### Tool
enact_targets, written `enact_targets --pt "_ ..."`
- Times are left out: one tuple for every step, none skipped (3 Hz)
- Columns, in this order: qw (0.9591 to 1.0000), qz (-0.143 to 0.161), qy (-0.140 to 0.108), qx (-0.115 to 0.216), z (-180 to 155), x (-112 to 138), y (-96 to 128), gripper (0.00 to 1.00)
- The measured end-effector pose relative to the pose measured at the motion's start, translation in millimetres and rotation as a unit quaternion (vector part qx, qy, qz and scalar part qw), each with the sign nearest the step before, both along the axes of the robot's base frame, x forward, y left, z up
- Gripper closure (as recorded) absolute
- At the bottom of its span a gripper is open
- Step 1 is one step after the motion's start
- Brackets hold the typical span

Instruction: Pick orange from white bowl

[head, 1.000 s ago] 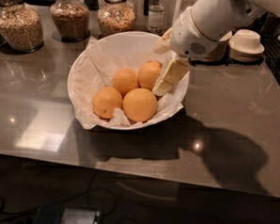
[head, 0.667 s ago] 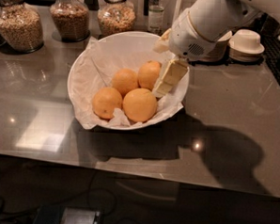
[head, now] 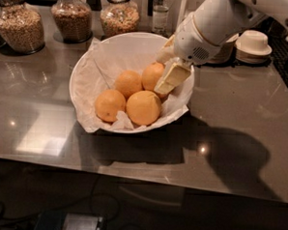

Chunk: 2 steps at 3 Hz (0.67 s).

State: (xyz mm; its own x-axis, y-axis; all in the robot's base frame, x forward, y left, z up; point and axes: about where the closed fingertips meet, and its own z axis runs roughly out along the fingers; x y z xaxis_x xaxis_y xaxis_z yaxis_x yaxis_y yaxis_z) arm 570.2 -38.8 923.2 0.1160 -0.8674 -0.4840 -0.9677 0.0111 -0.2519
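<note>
Dark counter (head: 239, 141), centre frame: gripper (head: 166, 74) hangs inside bowl (head: 88, 65), right side, just upper-right of orange (head: 143, 107) (grip: cannot tell).

The hand (head: 166, 78) hangs inside the white bowl (head: 88, 65) on the table (head: 240, 117), low over the rear right fruit (head: 150, 74). The largest orange (head: 143, 107) lies in front, apart from it. Glass jars (head: 71, 19) stand behind the bowl

White arm (head: 211, 23) reaching in from the upper right, angled down and leftward, its cream gripper (head: 169, 78) hanging low near mid-scene.
</note>
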Motion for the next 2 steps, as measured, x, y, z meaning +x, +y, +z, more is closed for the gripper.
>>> enact_targets --pt "0.9999 -0.005 0.010 -0.002 -12 3 -2 0.30" --pt "0.9998 -0.009 0.016 -0.008 -23 7 -4 0.30"
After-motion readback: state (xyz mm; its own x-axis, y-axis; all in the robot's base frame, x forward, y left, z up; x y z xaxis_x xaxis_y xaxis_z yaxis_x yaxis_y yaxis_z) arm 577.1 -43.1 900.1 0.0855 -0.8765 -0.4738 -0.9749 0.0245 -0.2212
